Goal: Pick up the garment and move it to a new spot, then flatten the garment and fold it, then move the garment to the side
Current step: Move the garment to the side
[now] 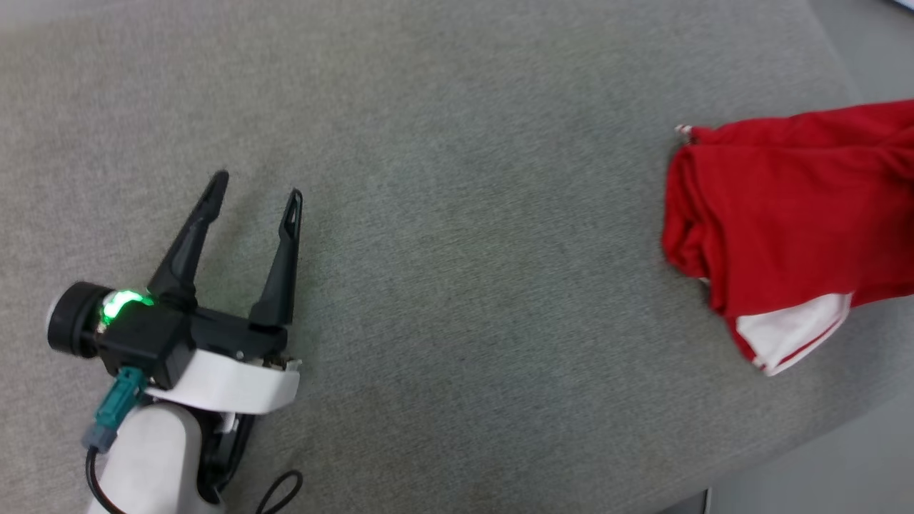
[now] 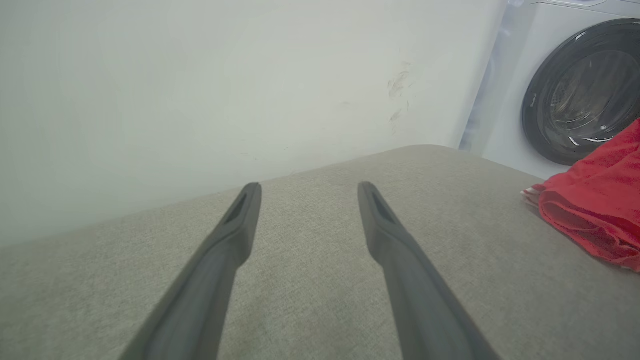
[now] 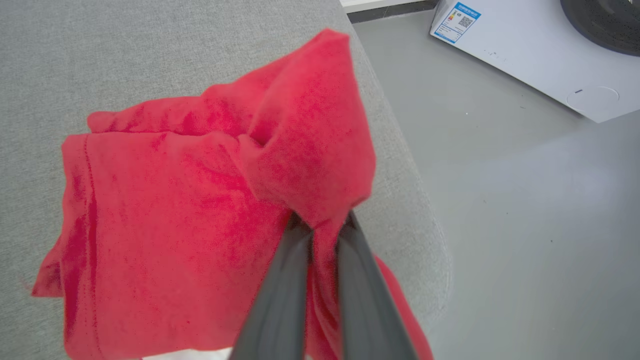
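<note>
Folded jersey pinched at the cushion's right edge

Right gripper clamps a fold of the garment near the grey cushion's rim; left gripper hovers spread apart over the bare cushion well to its left.

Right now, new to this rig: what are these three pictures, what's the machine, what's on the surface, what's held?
It is a wheeled robot with two arms, each ending in a gripper with two long dark fingers. One picture comes from a camera on its head, looking down. The other two come from cameras on the wrists, looking along each gripper's own fingers.

The surface is a grey fabric cushion. On it, near the right edge, lies a red garment, bunched and folded over, with a white sleeve showing.

The left gripper stands open over bare cushion, holding nothing. In the right wrist view, the right gripper is shut on a pinch of the garment, which bunches up above the fingers. A washing machine stands beyond the cushion.
</note>
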Available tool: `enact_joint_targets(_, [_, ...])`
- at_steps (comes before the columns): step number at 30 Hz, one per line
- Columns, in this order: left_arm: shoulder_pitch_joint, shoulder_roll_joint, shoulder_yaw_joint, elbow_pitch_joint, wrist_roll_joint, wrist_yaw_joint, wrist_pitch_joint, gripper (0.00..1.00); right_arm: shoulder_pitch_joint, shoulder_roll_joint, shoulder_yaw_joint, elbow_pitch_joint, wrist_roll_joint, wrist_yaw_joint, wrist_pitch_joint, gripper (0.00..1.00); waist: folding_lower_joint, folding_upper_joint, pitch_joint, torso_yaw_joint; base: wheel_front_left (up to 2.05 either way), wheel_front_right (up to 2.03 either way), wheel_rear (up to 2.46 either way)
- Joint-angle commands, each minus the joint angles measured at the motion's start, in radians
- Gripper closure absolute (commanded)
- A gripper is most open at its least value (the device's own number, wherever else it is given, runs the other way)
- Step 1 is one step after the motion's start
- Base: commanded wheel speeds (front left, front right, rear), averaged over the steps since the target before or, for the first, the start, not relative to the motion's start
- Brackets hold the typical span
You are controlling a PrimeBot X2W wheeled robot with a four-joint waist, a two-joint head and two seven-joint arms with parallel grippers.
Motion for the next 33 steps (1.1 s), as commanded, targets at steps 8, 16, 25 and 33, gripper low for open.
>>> enact_joint_targets(8, [-0.102, 0.048, -0.029, -0.047, -0.009, -0.003, 0.008, 0.0, -0.088, -0.045, -0.161, 0.072, -0.123, -0.001, -0.044, 1.0, -0.0002, -0.0001, 0.153, 0.087, 0.0, 0.0, 0.0])
enact_joint_targets(16, [-0.121, 0.062, -0.043, -0.052, -0.017, -0.003, 0.001, 0.0, -0.109, 0.004, -0.274, 0.147, -0.239, -0.001, -0.127, 0.33, -0.0002, -0.0001, 0.184, 0.111, 0.0, 0.0, 0.0])
enact_joint_targets(25, [-0.114, 0.049, -0.052, -0.015, -0.028, 0.002, -0.005, 0.0, -0.114, 0.031, -0.377, 0.182, -0.395, -0.001, -0.27, 0.0, -0.0002, -0.0001, 0.139, 0.127, 0.0, 0.0, 0.0])
enact_joint_targets(33, [-0.055, 0.005, -0.063, 0.054, -0.044, 0.011, -0.01, 0.0, -0.023, 0.077, -0.406, 0.145, -0.432, -0.001, -0.447, 0.0, -0.0002, -0.0001, -0.007, 0.161, 0.0, 0.0, 0.0])
